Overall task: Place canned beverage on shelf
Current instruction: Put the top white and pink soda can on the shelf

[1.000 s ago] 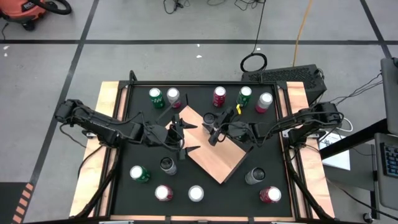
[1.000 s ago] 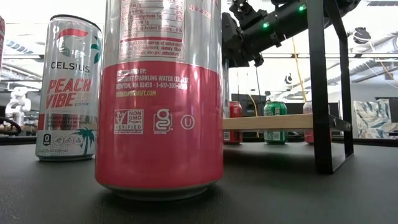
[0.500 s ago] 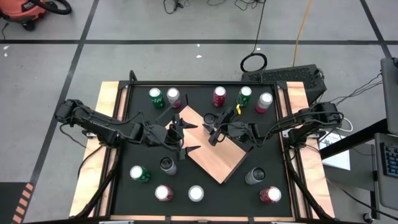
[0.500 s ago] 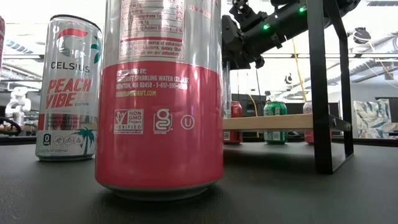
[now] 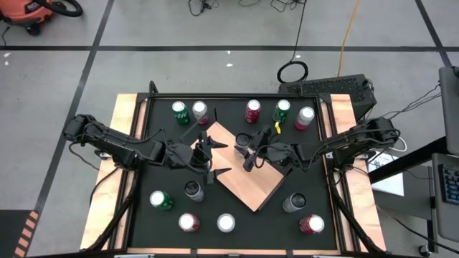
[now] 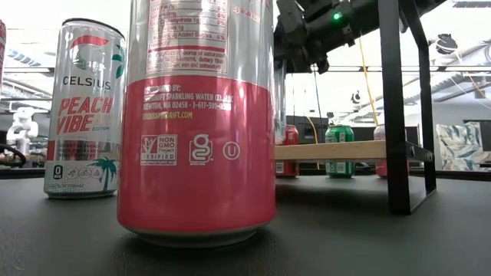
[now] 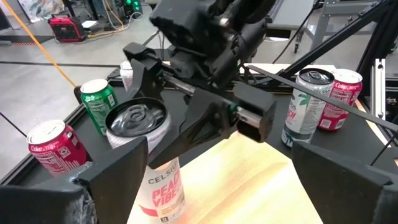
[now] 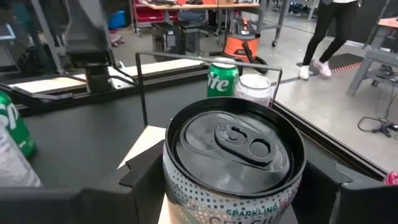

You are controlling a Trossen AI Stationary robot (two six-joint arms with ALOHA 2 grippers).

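The right hand (image 5: 246, 148) pinches a can (image 5: 242, 138) over the shelf (image 5: 247, 179); the left hand (image 5: 211, 158) waits beside it, spread wide.

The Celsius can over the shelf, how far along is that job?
Done: the right pincer grips the Celsius can. In hand: it is over the shelf, whether resting on it is unclear. Left: releasing it. The left pincer waits open beside the board.

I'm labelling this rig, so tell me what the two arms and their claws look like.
Both arms are dark, jointed, with black cables along them. The left claw and right claw each have two flat, angular black fingers. A green light glows on one arm; a yellow mark sits near the right wrist.
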